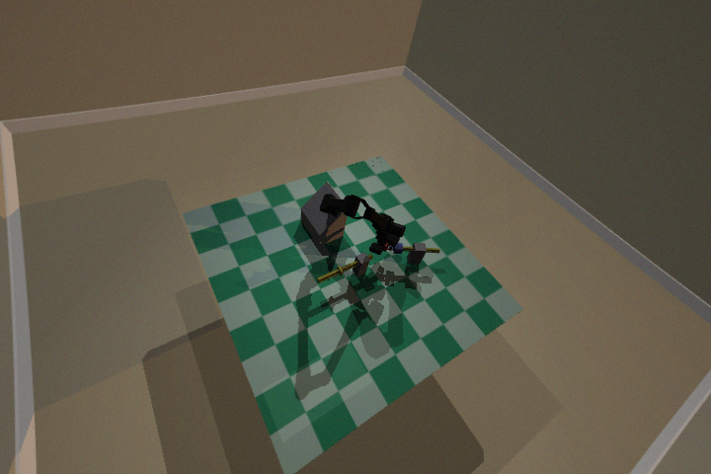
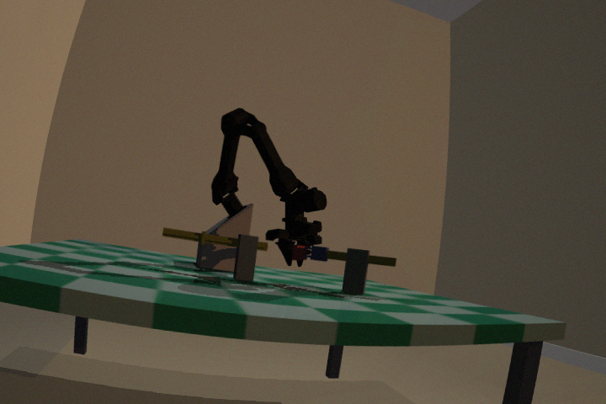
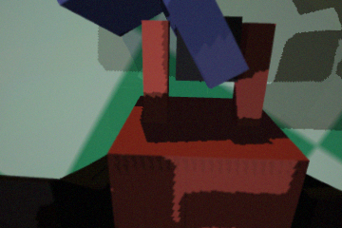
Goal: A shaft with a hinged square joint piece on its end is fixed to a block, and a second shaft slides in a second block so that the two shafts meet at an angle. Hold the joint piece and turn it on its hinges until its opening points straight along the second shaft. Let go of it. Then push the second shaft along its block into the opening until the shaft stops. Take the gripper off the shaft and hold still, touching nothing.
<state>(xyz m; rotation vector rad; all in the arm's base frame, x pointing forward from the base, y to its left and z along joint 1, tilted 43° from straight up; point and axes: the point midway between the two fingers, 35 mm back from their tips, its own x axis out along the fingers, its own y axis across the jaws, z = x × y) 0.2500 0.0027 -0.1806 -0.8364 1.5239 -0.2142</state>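
Note:
The red joint piece [image 1: 388,246] [image 2: 299,252] [image 3: 236,176] is between the fingers of my gripper [image 2: 295,261] [image 3: 190,145], which is shut on it from above. Its prongs reach toward the blue fork [image 1: 398,247] [image 2: 319,253] [image 3: 212,54] on the first shaft [image 1: 433,250] [image 2: 382,260]. That shaft passes through its block [image 1: 415,259] [image 2: 355,272]. The second shaft [image 1: 331,274] [image 2: 182,233], yellow with a small collar, passes through the other block [image 1: 360,266] [image 2: 246,259]. Its inner end stands apart from the joint piece. The joint piece's opening shows between its prongs.
The arm's grey wedge-shaped base [image 1: 315,213] [image 2: 225,240] stands behind the second shaft. Everything stands on a green and white checkered table [image 1: 361,402] [image 2: 199,328]. Shadows of the arm and shafts fall across it.

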